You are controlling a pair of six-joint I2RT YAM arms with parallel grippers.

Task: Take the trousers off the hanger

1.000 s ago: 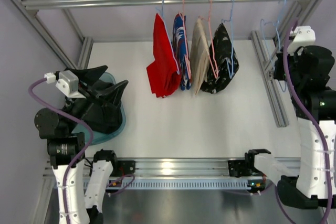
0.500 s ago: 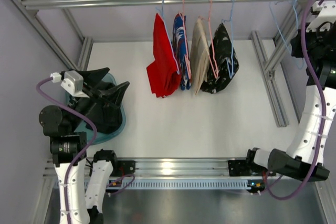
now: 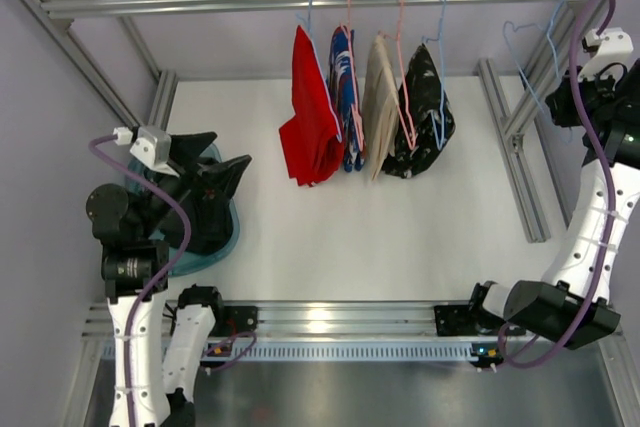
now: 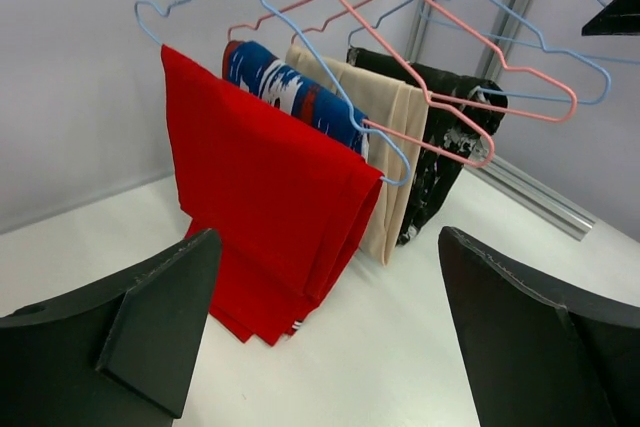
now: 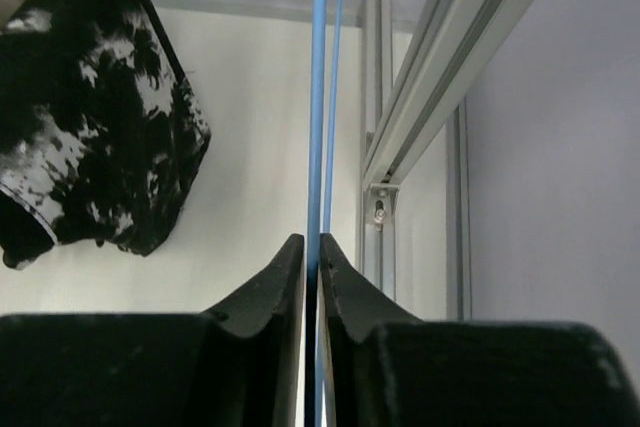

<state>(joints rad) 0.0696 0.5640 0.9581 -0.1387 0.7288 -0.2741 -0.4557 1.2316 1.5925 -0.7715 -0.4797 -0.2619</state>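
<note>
- The red trousers hang folded over a blue hanger at the left end of the row on the rail, not yet removed.
- Just beside them hang a blue print, a beige cloth and a black-and-white print, each on its own hanger and packed close.
- No plain black pair can be made out. The dark shapes over the teal tub are hard to tell from the arm there.
- The left claw is spread wide and holds nothing. It sits above the tub, well apart from the row and facing the red pair.
- The right claw is pinched tight on the wire of an empty hanger by the right frame post. Whether its hook sits on the rail cannot be told.
- Risks, as judged:
  - A grab at the red pair could catch the blue print too, since the two touch.
  - A pull along the rail could slide the hanger or unhook it instead of freeing the cloth.
  - The cloth could unfold and drop to the desk short of the tub.
  - If the right claw lets go before the hook seats, the empty hanger falls.
</note>
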